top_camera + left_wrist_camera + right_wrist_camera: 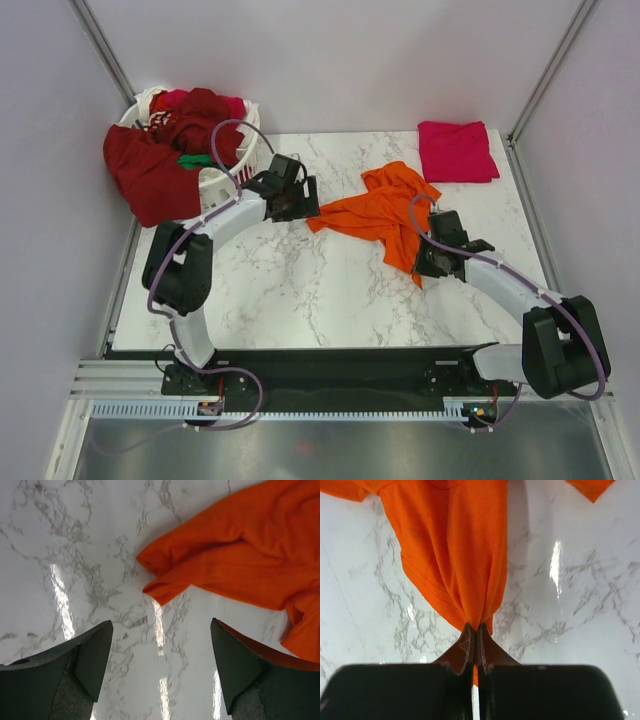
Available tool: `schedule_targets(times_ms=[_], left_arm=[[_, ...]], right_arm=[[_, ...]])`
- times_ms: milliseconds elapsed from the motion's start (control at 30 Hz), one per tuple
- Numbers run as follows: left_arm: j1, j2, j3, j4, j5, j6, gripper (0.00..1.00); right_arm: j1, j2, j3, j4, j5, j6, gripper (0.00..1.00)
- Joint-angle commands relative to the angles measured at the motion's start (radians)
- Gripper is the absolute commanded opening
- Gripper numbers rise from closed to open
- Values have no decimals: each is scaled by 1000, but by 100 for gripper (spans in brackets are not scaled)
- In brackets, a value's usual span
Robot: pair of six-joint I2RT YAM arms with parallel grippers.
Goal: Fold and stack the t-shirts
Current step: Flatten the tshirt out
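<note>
The bright orange t-shirt [385, 213] lies crumpled in the middle of the marble table. My right gripper [428, 262] is shut on its near hem, and the cloth [455, 545] bunches up between the jaws. My left gripper [298, 208] is open and empty just left of the shirt's left corner [165, 575], over bare table. A magenta-pink t-shirt [456, 150] lies folded at the far right corner. Dark red and crimson t-shirts [160, 160] spill out of the white basket [222, 182] at the far left, with a bit of green cloth [194, 160] among them.
The basket overhangs the table's far left corner. Metal frame posts and grey walls stand on both sides. Bare marble [290, 290] lies in front of the orange shirt.
</note>
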Motion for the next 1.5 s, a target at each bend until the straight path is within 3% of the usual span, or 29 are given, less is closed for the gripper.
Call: schedule_targets(times_ms=[0,233,433,933,1133,1467], left_arm=[[-5,121,151,55,-13,107,86],[-5,262,265,55,2,118,81],[-5,226,198,55,28,107,65],[-5,147,49,65,48,89,62],[-5,141,37,82,78,77,44],[-10,173,70,89,93,72,41]], right_arm=[[3,-85,-52,-36,-77,11,0],[3,-91,-41,-59,-108,-10,0],[4,-74,-38,-58,-100,-16,0],[4,-54,-41,-45,-97,-21,0],[3,-53,-43,-42,-90,-23,0],[3,-46,-43,-42,-82,-23,0]])
